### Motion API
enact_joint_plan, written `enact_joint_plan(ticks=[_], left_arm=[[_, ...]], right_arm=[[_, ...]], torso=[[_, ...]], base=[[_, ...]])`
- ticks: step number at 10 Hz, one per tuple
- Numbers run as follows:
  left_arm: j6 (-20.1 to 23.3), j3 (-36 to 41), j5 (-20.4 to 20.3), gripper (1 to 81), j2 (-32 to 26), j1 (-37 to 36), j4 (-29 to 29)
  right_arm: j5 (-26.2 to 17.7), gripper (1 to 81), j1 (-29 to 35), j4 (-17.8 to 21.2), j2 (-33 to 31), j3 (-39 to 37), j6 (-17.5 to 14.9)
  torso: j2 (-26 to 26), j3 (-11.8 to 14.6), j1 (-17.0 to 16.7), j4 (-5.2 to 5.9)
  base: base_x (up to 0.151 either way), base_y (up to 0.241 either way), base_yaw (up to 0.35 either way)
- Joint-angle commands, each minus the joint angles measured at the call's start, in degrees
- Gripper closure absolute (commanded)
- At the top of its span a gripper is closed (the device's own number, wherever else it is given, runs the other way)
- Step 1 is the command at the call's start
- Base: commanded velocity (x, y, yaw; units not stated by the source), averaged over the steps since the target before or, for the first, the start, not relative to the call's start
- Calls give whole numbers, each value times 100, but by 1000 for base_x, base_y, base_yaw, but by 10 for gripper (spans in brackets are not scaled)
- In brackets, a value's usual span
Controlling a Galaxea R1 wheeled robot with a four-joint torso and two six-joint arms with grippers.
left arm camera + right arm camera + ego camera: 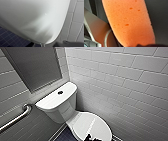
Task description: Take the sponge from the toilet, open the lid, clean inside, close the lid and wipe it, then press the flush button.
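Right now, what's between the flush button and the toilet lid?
Nothing loose. In the head view, only the bare white tank top and the tank's rounded front separate the flush button from the lid.

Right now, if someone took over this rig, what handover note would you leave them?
Right end effector: appears shut on the sponge.
Left end effector: grip not visible; its camera is close against the toilet.
Lid is down; flush button sits on the tank top.
Done: sponge is off the toilet.
Left: can't tell whether the inside was cleaned; the lid wipe and flush likely remain.
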Motion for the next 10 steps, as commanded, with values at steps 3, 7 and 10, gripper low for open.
enact_joint_plan(ticks=[3,7,10], left_arm=[[24,296,-469,10,-9,-1065,65],[-293,446,-671,10,-141,-1179,74],[-390,533,-689,10,-281,-1188,74]], right_arm=[[-503,811,-68,-78,-61,116,6],[-503,811,-60,-69,-17,81,6],[-503,811,-68,-69,-17,81,15]], torso=[[0,0,0,0],[0,0,0,0],[0,0,0,0]], base=[[0,0,0],[0,0,0],[0,0,0]])
